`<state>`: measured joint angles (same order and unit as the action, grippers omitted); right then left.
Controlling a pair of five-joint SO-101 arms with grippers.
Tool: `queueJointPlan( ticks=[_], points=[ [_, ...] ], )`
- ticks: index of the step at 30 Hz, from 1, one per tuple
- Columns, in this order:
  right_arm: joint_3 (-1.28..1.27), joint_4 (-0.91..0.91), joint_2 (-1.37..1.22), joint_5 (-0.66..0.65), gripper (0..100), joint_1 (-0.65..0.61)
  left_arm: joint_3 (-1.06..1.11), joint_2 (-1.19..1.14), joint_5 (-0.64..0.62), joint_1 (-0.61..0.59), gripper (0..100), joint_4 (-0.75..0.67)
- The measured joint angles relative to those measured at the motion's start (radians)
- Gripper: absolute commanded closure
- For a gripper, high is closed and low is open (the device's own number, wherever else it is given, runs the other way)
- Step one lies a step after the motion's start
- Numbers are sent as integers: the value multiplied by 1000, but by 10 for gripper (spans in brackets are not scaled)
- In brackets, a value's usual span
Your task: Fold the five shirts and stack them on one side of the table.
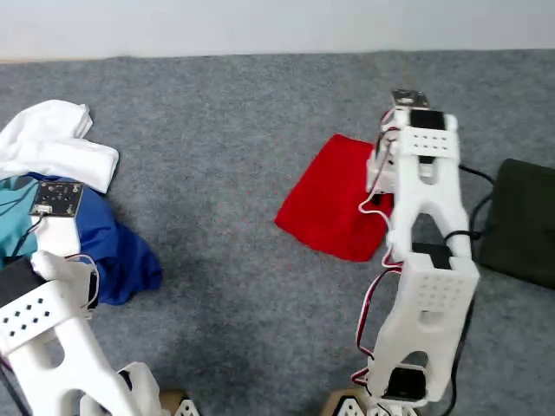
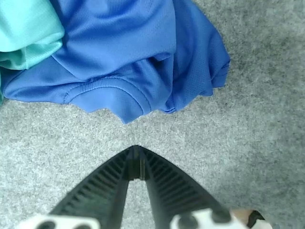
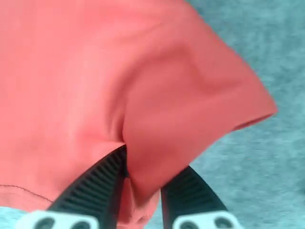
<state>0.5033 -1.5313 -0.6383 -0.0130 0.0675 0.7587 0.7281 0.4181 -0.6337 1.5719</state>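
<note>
Right gripper pinches a fold of red shirt, right of table centre. Left gripper pressed together, hovering just beside blue shirt; teal shirt and white shirt heaped alongside. Dark folded cloth at right edge.

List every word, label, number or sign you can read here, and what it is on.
None can be read.
The red shirt, blue shirt, teal shirt and white shirt show plain fabric.
The circuit board on the left arm bears marks too small to read.

Left claw hangs shut (tips touching); right claw grips red shirt.
</note>
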Motion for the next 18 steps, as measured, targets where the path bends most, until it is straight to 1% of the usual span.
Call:
queueJointPlan(
  ticks=[3, 8, 12, 18],
  points=[
    [6, -6, 0, -61, 989, 58, 0, 0, 0, 0, 996, 0],
    [118, -9, 0, -167, 989, 152, 0, 0, 0, 0, 996, 0],
    [167, -9, 0, -227, 989, 199, 0, 0, 0, 0, 996, 0],
    [172, -9, 0, -302, 989, 256, 0, 0, 0, 0, 996, 0]
  ],
)
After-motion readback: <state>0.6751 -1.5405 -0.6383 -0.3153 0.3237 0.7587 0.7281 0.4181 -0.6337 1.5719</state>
